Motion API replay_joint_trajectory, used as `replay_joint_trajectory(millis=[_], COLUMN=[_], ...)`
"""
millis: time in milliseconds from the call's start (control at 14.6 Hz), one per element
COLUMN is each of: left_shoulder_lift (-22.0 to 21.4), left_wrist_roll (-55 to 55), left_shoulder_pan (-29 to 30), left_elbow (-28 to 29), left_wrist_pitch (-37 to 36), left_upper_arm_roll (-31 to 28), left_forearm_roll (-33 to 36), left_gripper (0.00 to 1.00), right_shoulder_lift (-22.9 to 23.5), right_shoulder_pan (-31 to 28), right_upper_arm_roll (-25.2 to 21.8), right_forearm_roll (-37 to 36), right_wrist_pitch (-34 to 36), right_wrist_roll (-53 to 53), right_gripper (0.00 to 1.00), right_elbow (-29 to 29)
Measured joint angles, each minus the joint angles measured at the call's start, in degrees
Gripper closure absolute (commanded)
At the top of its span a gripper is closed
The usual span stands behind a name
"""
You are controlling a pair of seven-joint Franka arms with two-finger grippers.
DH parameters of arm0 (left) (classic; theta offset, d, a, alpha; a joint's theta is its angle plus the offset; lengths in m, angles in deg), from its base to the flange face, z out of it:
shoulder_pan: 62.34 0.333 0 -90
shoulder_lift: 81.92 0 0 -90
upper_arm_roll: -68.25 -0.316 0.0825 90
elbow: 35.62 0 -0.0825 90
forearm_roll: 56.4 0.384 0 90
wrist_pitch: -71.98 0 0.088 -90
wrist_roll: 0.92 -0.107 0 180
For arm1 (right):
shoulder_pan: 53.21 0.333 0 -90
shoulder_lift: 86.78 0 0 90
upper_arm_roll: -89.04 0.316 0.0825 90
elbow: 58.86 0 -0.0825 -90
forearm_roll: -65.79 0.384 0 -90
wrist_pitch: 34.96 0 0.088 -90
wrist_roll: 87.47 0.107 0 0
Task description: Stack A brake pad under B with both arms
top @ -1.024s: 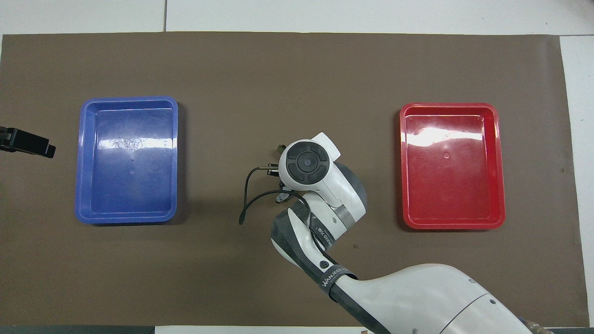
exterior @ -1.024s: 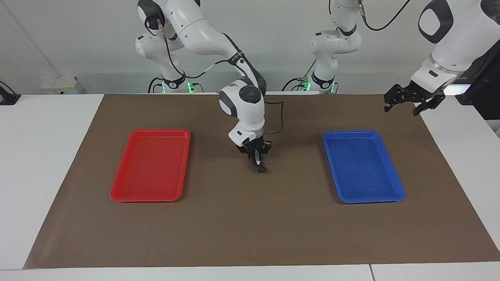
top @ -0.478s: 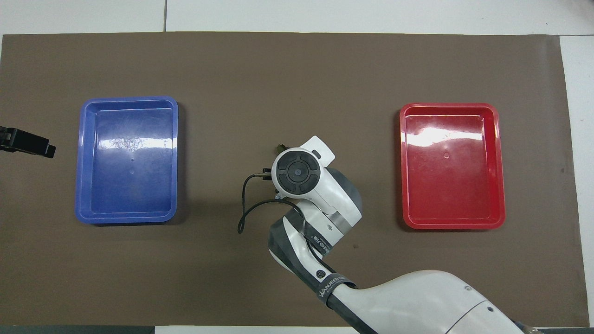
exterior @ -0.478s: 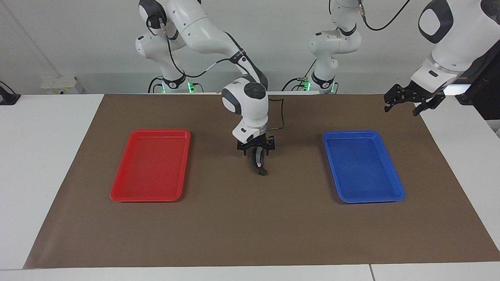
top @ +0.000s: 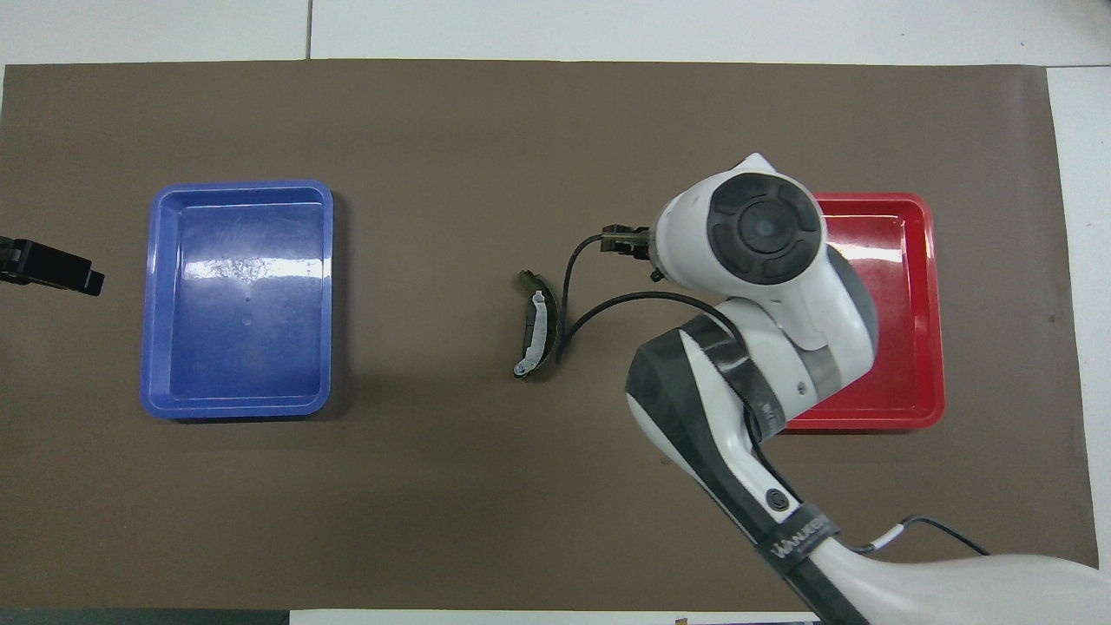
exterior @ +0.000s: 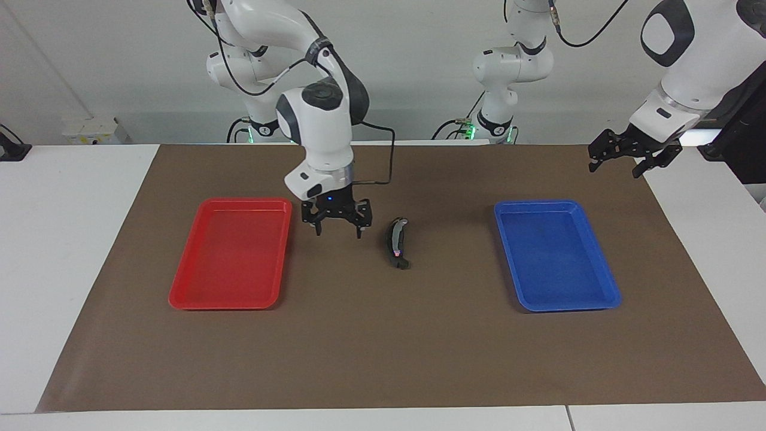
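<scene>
B [exterior: 395, 238], the long black crescent with a pale edge, lies on the brown mat at the table's middle, also in the overhead view [top: 536, 325]. A small dark bit [top: 525, 279] sticks out under its end farther from the robots; I cannot tell whether it is A brake pad. My right gripper [exterior: 339, 233] is open and empty, hanging high above the mat between the red tray and B, apart from both. The overhead view hides most of it under its own wrist. My left gripper [exterior: 613, 172] is open and empty, waiting high over the mat's edge at the left arm's end.
A red tray [exterior: 179, 293] lies toward the right arm's end and a blue tray [exterior: 604, 299] toward the left arm's end, both with nothing in them. The right arm's cable loops close beside B in the overhead view [top: 564, 295].
My right gripper has let go of B, risen and swung toward the red tray. B stays where it was set. The left arm has not moved.
</scene>
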Motion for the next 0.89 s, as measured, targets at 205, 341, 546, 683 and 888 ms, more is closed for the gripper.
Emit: replay_joint_trajectory(millis=[205,341,546,683,888], left_shoulder_lift=[0.0,0.0,0.0,0.0,0.0], left_wrist_roll=[0.0,0.0,0.0,0.0,0.0], left_shoulder_pan=[0.0,0.0,0.0,0.0,0.0], left_elbow=[0.0,0.0,0.0,0.0,0.0], left_wrist_pitch=[0.0,0.0,0.0,0.0,0.0], left_upper_arm_roll=[0.0,0.0,0.0,0.0,0.0], left_forearm_roll=[0.0,0.0,0.0,0.0,0.0], left_gripper=[0.0,0.0,0.0,0.0,0.0], right_shoulder_lift=[-2.3,-3.7,-7.1,-10.0,-12.8], right_shoulder_pan=[-6.0,-9.9,-13.4,-14.9,-15.1], right_upper_arm_roll=[-0.1,-0.1,-0.1,-0.2,-3.2], right_forearm_roll=[0.0,0.0,0.0,0.0,1.2], right_wrist_pitch=[2.9,5.1,9.6,13.2,21.4], right_wrist_roll=[-6.4,-10.2,-14.0,-15.7,-19.8], right_gripper=[0.0,0.0,0.0,0.0,0.0], right_elbow=[-0.1,0.0,0.1,0.4,3.3])
